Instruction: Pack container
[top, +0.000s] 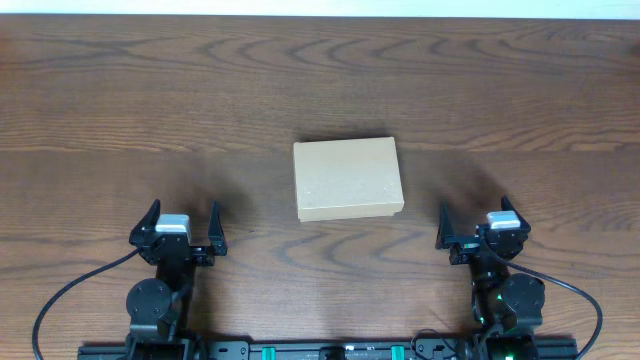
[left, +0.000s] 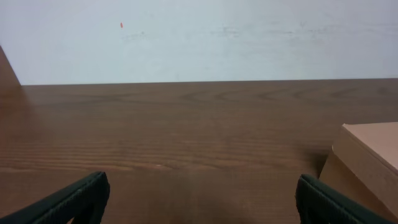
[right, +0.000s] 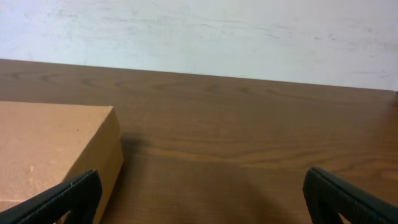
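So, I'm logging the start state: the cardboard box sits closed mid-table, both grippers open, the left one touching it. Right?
Not quite: the left gripper is open but apart from the cardboard box, a clear gap between them in the overhead view. The box is closed, and the right gripper is open too.

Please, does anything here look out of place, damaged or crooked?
Nothing stands out. The container lies closed and undamaged on the table, slightly turned against the wood grain. The left gripper and right gripper sit apart from it, jaws open.
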